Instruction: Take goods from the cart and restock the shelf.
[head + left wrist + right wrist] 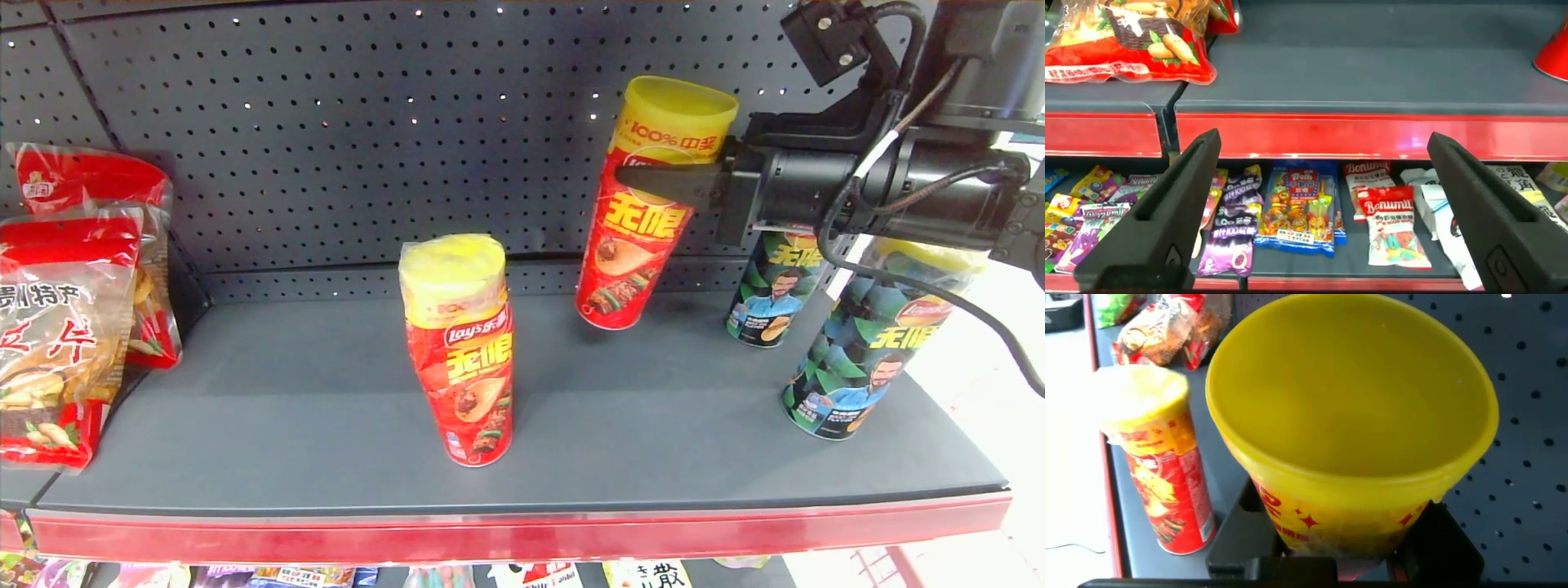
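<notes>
Head view, right claw (665,184): clamped on the upper part of the held can (629,269), just under its yellow lid.
Head view, held can: red, tilted, base low over the back of the shelf (286,392); contact cannot be told.
Head view, standing red can (461,351): upright, nearer the shelf front, to the robot's left of the right claw.
Head view, green cans (865,343): two, upright, under that claw's arm.
Head view, snack bags (65,302): at the shelf's left end, well apart from the right claw.
Left wrist view, left claw (1323,212): wide apart, holding nothing, in front of the shelf's red edge (1372,135).
Left wrist view, candy packets (1298,212): on the lower shelf beyond the left claw.
Right wrist view, held can (1351,433): its yellow lid sits above the right claw (1347,559).
Right wrist view, standing red can (1159,457): near, apart from the held can.
</notes>
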